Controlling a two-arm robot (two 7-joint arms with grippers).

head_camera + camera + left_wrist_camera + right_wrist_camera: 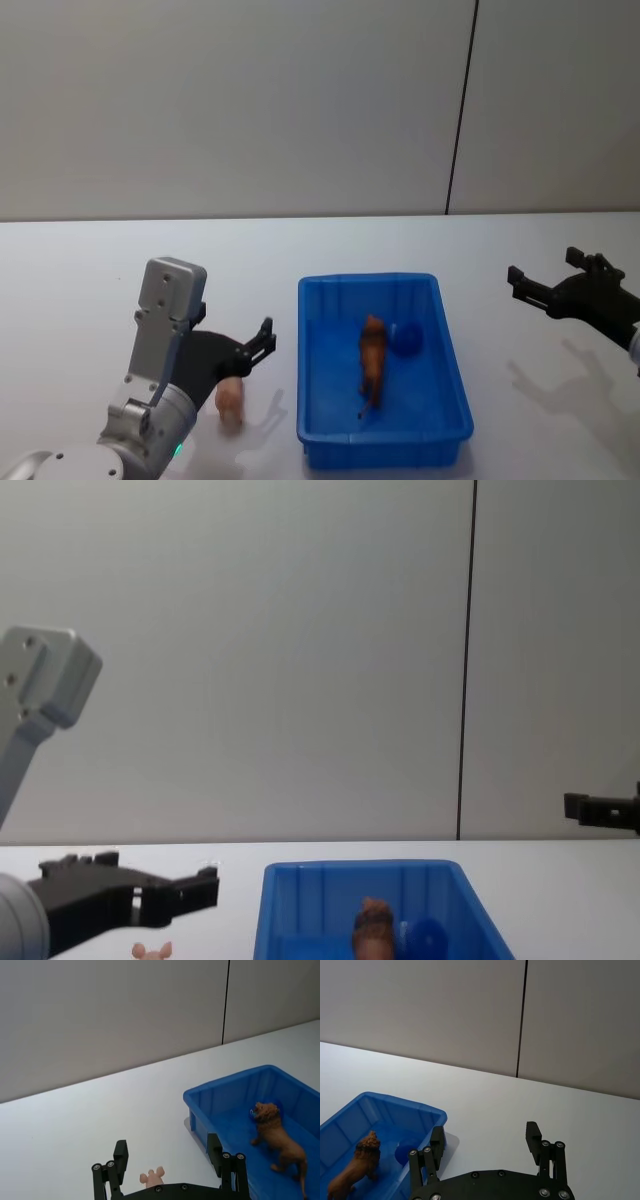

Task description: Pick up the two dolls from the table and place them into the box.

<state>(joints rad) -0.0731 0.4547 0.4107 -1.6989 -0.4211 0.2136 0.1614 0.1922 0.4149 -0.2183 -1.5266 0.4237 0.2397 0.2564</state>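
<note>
Brown doll [373, 358] stands mid-box [310, 352], blue ball [406, 339] just beside its head, on the right. Box sits on the white counter [100, 290], roughly btwn my two grippers. My L gripper [262, 343] hangs w/ fingers spread, holding nothing, just left of the box & above a small pink toy [230, 400] lying on the counter. My R gripper [543, 264], also spread & empty, is well right of the box. Behind: plain grey wall [250, 100] w/ one dark vertical seam [462, 110].
</note>
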